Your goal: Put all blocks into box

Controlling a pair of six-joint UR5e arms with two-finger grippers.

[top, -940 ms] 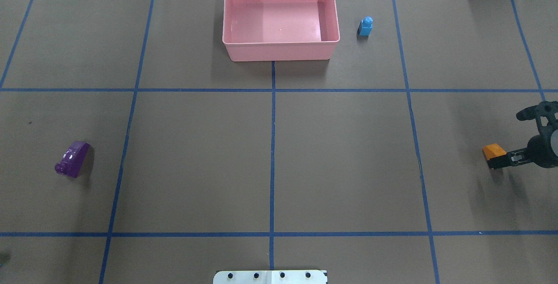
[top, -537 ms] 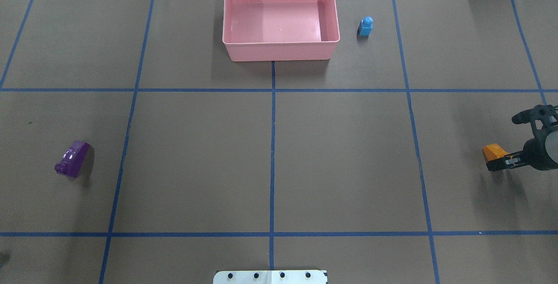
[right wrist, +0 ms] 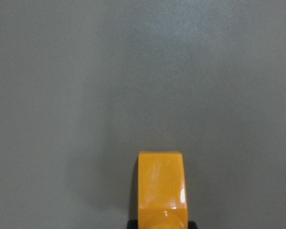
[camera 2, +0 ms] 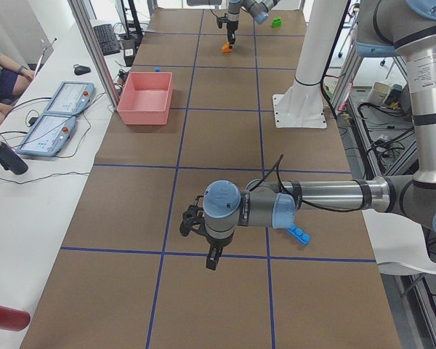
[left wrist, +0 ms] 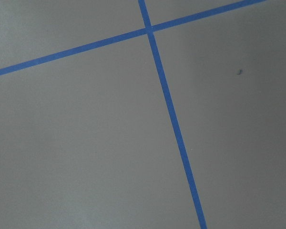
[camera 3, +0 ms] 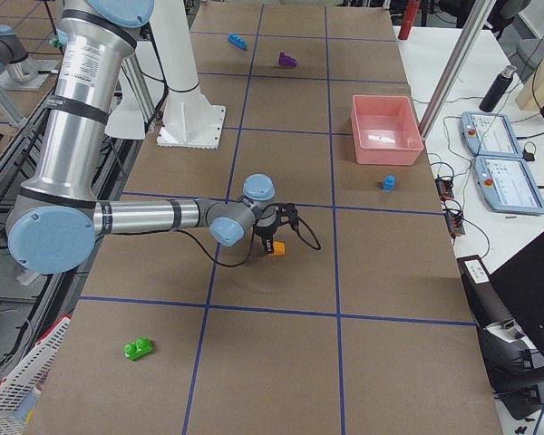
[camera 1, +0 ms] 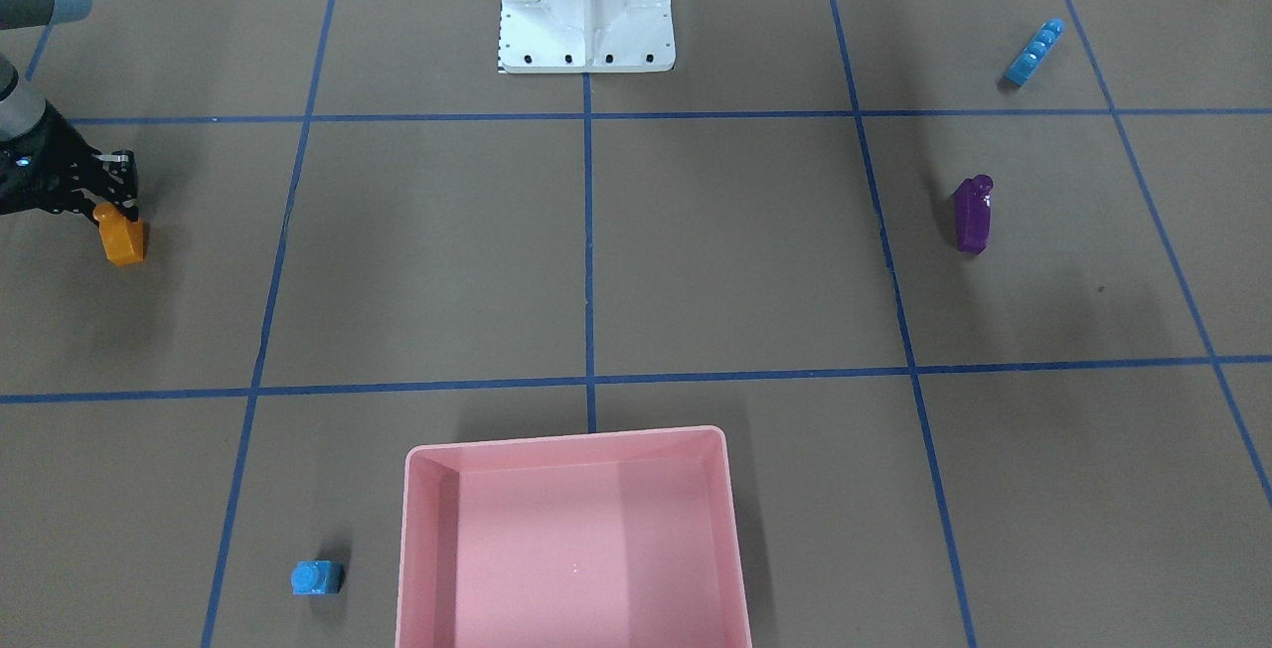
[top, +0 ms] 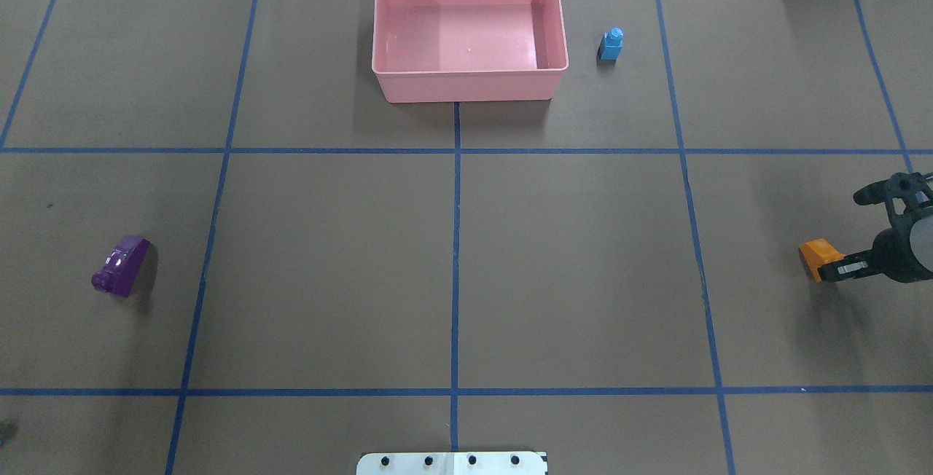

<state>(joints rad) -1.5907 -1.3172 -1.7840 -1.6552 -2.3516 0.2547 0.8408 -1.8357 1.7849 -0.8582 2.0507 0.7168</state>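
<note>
**Robot's right tool point(top: 824, 267) gripping orange brick point(top: 810, 255), far from pink box point(top: 470, 85)**

It is clamping the brick, perhaps slightly off the worktop point(top: 568, 278). The light-blue cube point(top: 611, 44) is sitting just beside the box; the purple brick point(top: 122, 265) is lying well apart from it. How wide the left tool point(camera 2: 200, 240) is standing cannot be told.

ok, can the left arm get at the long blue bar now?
Probably yes. The long blue bar lies in the open beside its forearm, nothing crowding it; the left tool sits past it, so it must draw back.
</note>
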